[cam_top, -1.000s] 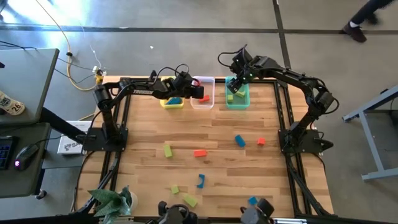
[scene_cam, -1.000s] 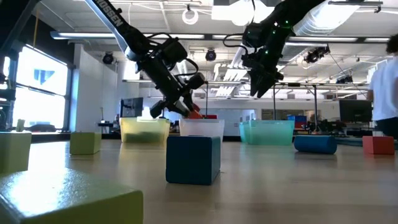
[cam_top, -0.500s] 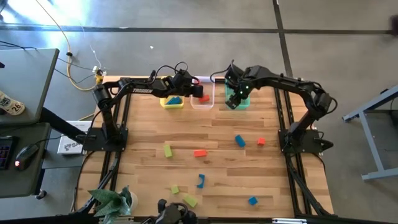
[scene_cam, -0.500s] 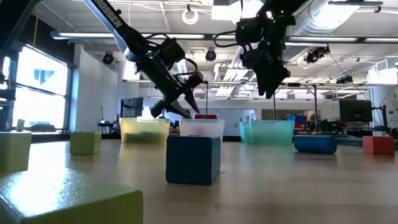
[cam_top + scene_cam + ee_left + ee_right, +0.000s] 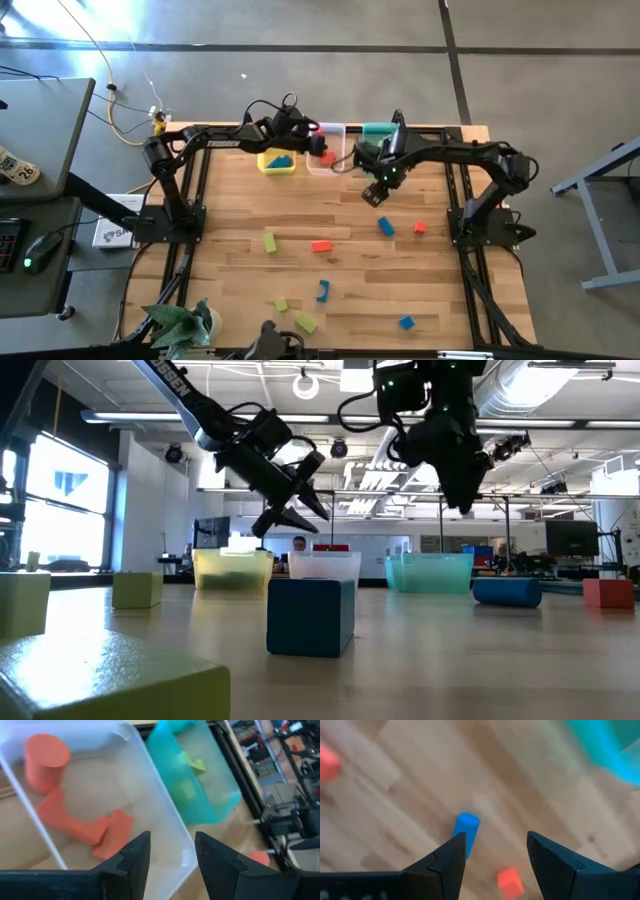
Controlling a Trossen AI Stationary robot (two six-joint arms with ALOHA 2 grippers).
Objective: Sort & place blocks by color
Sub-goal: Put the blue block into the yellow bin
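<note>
My left gripper (image 5: 322,148) hangs open and empty over the clear bin (image 5: 327,166). In that bin lie red blocks, among them a cylinder (image 5: 47,755) and an angular piece (image 5: 75,822). My right gripper (image 5: 376,192) is open, points down and holds nothing above the bare table, near the teal bin (image 5: 378,130). Between its fingers the right wrist view shows a blue block (image 5: 466,831) and a red block (image 5: 509,881) lying on the wood below. The yellow bin (image 5: 277,162) holds a blue block.
Loose blocks lie on the table: yellow-green (image 5: 269,241), red (image 5: 321,245), a blue arch (image 5: 323,291), two greens near the front (image 5: 282,304) (image 5: 306,321), blue (image 5: 406,322). The three bins stand in a row at the far edge.
My left gripper has opened over the clear bin and let go of a red block, which now lies inside; the gripper has tipped up a little. My right gripper has swung from above the teal bin toward the table's near edge, staying open.
</note>
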